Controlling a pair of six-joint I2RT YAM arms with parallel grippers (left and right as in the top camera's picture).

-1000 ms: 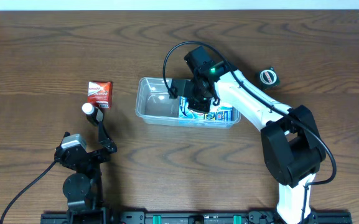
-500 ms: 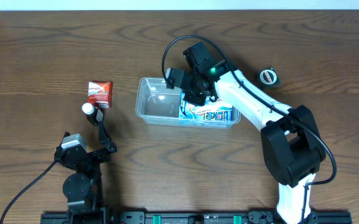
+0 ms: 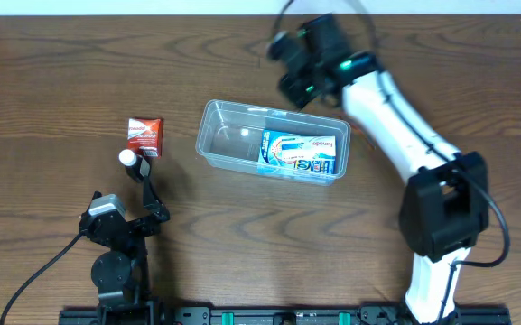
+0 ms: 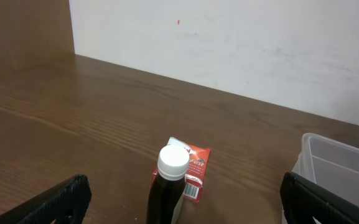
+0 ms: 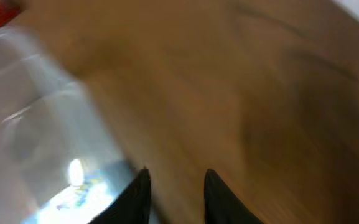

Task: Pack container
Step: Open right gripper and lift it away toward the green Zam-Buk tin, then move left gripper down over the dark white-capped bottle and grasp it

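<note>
From above, the light is bright and even, and I see only faint, soft shadows on the table point(image 3: 79, 72). A small white glare spot sits on the floor of the container point(image 3: 228, 149). The right end effector point(image 3: 294, 79) is smeared by motion blur there. My right wrist view is blurred all over, with one bright glint on the clear plastic. The left wrist view is sharp, its white wall point(image 4: 229, 43) bright.

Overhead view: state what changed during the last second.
The right end effector opened, let go of the blue-and-white medicine box and pulled up and away toward the far edge of the table. The box now lies flat in the right half of the container. The container turned a little; the red packet and bottle stayed put.
</note>
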